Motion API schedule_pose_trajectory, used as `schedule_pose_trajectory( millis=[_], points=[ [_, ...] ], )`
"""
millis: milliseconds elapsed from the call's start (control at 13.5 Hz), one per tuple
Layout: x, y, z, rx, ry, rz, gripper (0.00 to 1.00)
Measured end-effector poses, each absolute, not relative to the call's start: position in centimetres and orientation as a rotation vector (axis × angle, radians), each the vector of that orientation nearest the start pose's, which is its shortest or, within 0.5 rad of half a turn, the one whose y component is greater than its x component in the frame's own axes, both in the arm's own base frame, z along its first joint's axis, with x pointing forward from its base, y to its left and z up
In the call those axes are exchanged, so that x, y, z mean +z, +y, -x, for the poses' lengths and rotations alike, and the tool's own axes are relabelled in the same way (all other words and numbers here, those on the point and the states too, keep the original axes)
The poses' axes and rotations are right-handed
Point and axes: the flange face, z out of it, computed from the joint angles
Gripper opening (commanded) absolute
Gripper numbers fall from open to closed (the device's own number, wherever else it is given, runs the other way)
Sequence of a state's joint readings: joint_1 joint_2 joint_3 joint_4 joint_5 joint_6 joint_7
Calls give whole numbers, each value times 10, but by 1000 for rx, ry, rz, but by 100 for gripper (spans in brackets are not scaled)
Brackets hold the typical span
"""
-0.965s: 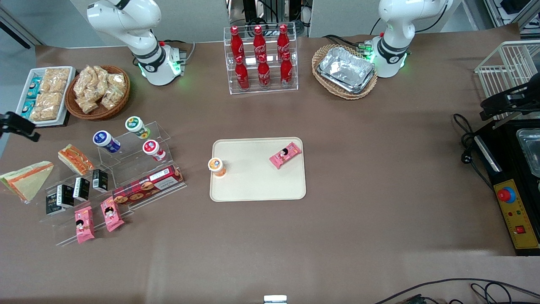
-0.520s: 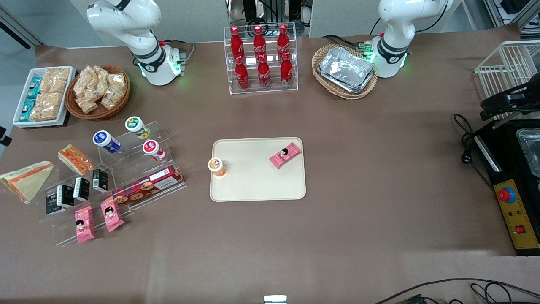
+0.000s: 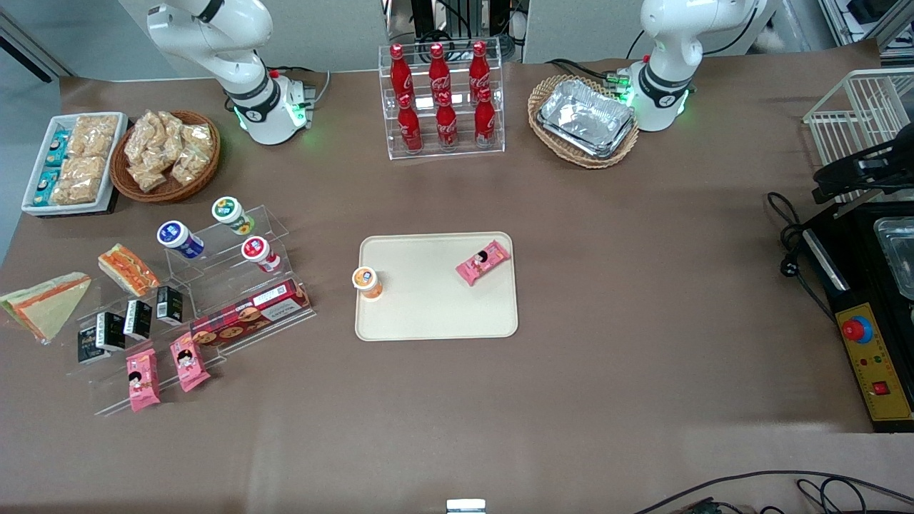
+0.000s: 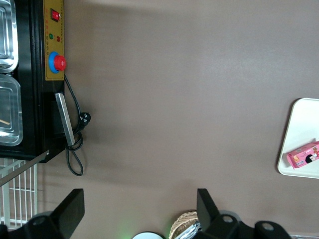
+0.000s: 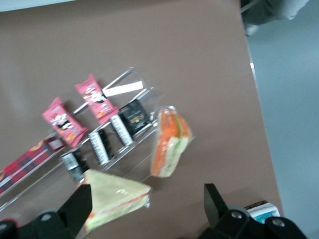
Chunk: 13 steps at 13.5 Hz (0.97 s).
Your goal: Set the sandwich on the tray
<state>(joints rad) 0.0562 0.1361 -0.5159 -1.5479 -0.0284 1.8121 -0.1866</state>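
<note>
Jaws (image 5: 144, 209) now out of front view, above sandwich (image 3: 44, 303).

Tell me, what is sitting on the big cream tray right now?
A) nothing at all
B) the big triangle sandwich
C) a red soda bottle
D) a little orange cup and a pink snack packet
D: the tray holds only an orange cup and a pink packet; the sandwich lies on the clear rack toward the working arm's end, and the gripper hangs open above it.
</note>
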Motion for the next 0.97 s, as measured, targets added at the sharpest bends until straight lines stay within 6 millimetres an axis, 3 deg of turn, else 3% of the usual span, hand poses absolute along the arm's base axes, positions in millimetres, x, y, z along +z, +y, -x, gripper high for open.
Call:
schedule_pose_trajectory(
  millis=[223, 446, 668, 965],
  points=[
    [564, -297, -558, -197, 490, 3278, 100],
    [530, -323, -556, -193, 504, 3249, 100],
    [497, -327, -557, -198, 528, 3213, 100],
    [467, -319, -562, -167, 543, 3156, 100]
  ],
)
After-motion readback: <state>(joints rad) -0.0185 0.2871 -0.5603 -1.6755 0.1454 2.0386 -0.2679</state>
